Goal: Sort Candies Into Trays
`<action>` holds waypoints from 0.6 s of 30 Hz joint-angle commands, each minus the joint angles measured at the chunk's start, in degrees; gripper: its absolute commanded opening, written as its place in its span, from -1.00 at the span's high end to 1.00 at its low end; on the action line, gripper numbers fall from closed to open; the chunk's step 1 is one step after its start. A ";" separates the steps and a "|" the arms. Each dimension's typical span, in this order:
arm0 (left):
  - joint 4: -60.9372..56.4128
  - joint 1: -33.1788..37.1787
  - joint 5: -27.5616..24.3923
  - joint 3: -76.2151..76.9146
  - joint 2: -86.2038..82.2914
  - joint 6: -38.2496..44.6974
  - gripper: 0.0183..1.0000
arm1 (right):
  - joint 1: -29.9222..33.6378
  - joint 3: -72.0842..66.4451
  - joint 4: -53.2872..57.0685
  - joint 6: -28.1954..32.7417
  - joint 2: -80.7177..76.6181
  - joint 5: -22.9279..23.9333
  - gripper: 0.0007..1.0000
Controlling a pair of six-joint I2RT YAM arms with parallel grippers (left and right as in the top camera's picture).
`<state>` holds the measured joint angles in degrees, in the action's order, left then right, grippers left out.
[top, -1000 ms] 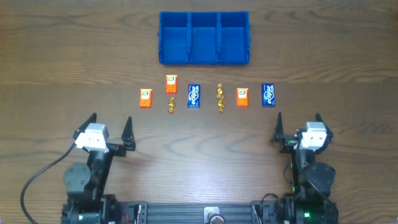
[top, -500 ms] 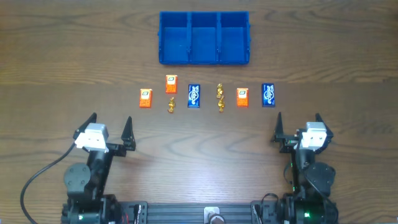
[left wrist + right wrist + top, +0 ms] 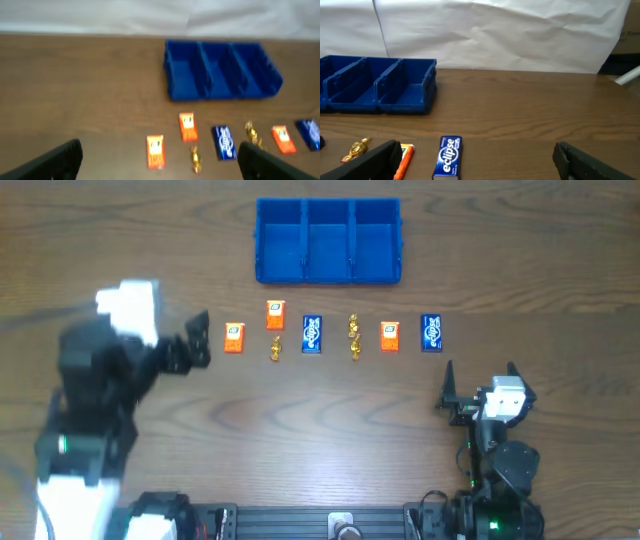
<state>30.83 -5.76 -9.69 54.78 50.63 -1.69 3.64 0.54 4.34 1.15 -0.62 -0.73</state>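
Note:
A row of candies lies mid-table: orange packs [image 3: 234, 338] [image 3: 275, 314] [image 3: 389, 335], blue packs [image 3: 312, 333] [image 3: 431, 332] and gold-wrapped sweets [image 3: 276, 348] [image 3: 353, 326] [image 3: 354, 350]. Behind them stands a blue tray [image 3: 328, 277] with three compartments, nothing visible inside. My left gripper [image 3: 190, 348] hangs lifted to the left of the row, open and holding nothing; its wrist view looks down on the orange pack [image 3: 155, 151], a gold sweet [image 3: 196, 157] and the tray [image 3: 220, 92]. Near its base, my right gripper [image 3: 478, 380] stands open, with the blue pack [image 3: 448, 157] just ahead.
The table is bare brown wood around the candies and the tray. A white sheet [image 3: 495, 35] hangs behind the table's far edge. A dark cable runs along the left side by the left arm's base.
The left arm has risen from its rest pose and swung up the table toward the left end of the candy row. The right arm and all the candies stayed put.

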 commanded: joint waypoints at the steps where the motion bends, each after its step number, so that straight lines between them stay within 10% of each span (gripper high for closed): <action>1: 9.55 -3.80 4.17 12.79 21.75 -0.98 -1.00 | 0.24 -0.07 0.46 0.79 0.33 -0.46 -1.00; 18: 8.63 -5.57 4.35 14.49 55.30 -4.55 -1.00 | 0.24 -0.07 0.46 0.79 0.33 -0.46 -1.00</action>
<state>40.40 -10.74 -5.85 68.64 104.16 -5.78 3.64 0.54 4.32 1.13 -0.62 -0.71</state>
